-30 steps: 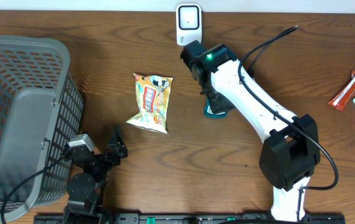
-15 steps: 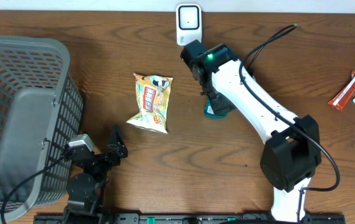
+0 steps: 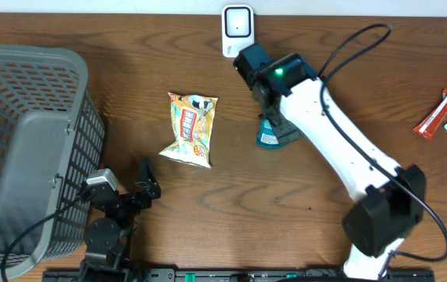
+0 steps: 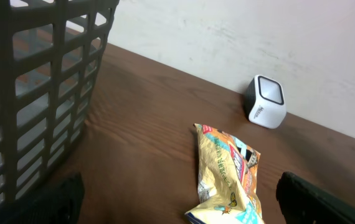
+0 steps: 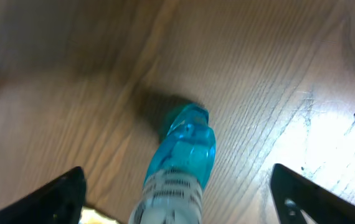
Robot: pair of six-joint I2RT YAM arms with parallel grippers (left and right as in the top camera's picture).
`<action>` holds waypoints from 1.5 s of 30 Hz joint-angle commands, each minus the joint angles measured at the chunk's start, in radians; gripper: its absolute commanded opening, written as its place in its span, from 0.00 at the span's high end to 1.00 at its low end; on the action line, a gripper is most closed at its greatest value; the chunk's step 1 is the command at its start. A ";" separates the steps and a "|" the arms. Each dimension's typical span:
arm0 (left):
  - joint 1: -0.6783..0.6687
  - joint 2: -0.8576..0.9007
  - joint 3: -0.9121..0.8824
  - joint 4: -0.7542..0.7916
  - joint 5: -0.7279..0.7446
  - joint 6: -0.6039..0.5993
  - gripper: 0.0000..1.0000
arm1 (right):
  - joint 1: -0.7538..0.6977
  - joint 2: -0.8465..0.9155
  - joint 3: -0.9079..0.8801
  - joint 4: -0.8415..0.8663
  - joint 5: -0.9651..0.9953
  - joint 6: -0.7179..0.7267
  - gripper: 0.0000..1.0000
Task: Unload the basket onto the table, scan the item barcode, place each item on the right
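Opening my right pincer [image 5: 177, 169], I am spreading its two fingers wider than they stood a second ago. They are now hanging well apart on either side of the small blue bottle [image 5: 180, 155], touching nothing. My arm is also rising slightly, so the overhead view is showing more of the bottle lying on the wooden table [image 3: 231, 204]. It is resting near the white barcode scanner [image 3: 238, 30] but not against it. I judge that the bottle is let go, so any further pass at the scanner is going to need a fresh grip. My left pincer [image 3: 150, 180] is idling fully apart and empty near the table's front edge, beside the grey basket [image 3: 19, 141]. A yellow snack packet [image 3: 190, 129] is lying to the bottle's left. My right arm is stretching to its right, between it and the snack bars [image 3: 443, 113] at the right edge.
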 commanded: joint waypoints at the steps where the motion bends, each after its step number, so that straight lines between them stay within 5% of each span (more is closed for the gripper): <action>1: 0.004 -0.003 -0.023 -0.021 -0.013 0.012 0.02 | -0.003 -0.111 0.007 0.001 0.019 -0.169 0.02; 6: 0.004 -0.003 -0.023 -0.021 -0.013 0.012 0.02 | -0.004 -0.234 0.007 0.019 0.028 -0.447 0.01; 13: 0.004 -0.003 -0.023 -0.021 -0.013 0.012 0.02 | -0.031 -0.341 0.006 0.100 -0.039 -1.286 0.01; 19: 0.004 -0.003 -0.023 -0.021 -0.013 0.012 0.02 | -0.125 -0.361 0.006 0.044 -0.534 -1.966 0.01; 33: 0.004 -0.003 -0.023 -0.021 -0.013 0.012 0.02 | -0.538 -0.361 -0.253 0.118 -0.911 -2.033 0.01; 45: 0.004 -0.003 -0.023 -0.021 -0.013 0.012 0.02 | -0.591 -0.361 -0.521 0.401 -0.930 -2.032 0.01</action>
